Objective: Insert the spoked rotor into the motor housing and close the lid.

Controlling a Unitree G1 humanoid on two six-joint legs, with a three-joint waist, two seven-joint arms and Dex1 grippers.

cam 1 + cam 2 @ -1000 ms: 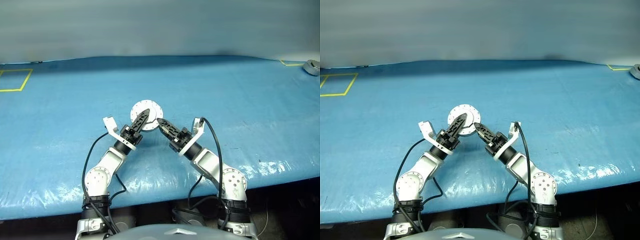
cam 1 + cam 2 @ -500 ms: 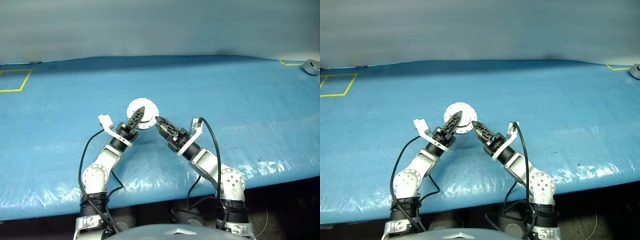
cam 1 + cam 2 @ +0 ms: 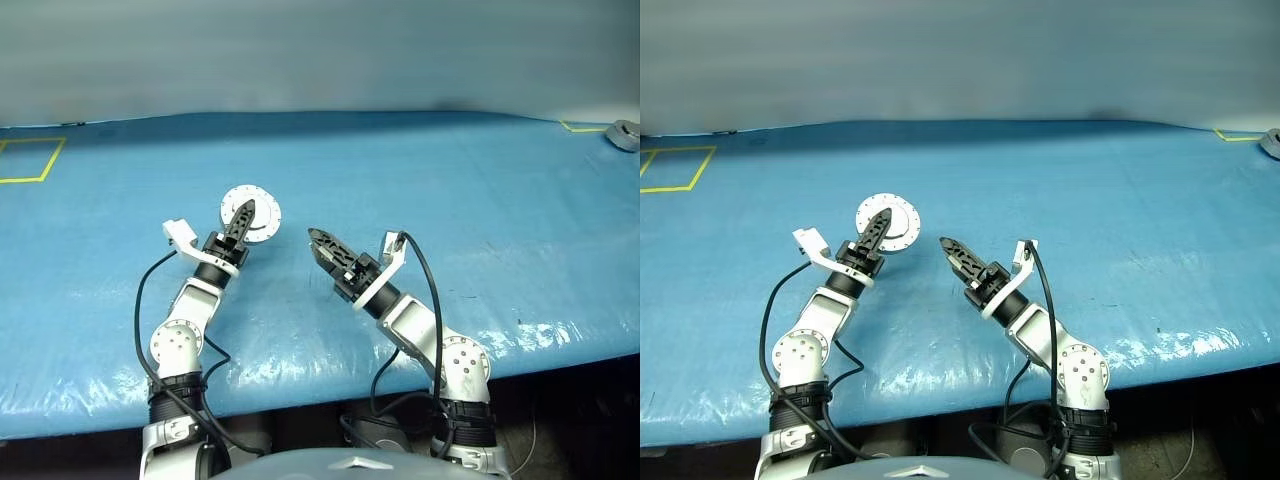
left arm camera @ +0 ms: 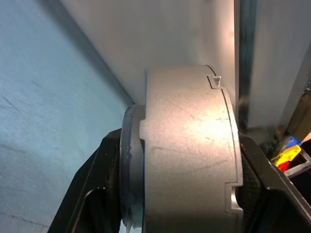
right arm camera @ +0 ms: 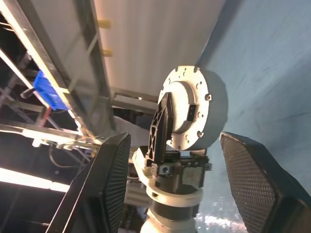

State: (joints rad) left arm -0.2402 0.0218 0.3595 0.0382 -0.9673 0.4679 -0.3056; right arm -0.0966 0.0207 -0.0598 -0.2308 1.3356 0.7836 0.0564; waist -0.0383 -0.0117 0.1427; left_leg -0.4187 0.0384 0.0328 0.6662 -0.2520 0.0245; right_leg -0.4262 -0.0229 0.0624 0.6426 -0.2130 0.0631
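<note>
head: left hand [image 3: 243, 214] clamps motor housing [image 3: 252, 203] | right wrist: right hand [image 5: 170, 184] apart, empty

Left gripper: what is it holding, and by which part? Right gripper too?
Left gripper clamps the closed round motor assembly across its two flat faces. Right gripper is open, holding nothing.

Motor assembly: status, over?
Left end effector clamped on closed motor, held above blue table. Right end effector open, empty. Nothing in the way.

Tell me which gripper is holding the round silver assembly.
The left gripper, clamped across the round silver assembly; the right gripper is open and holds nothing.
</note>
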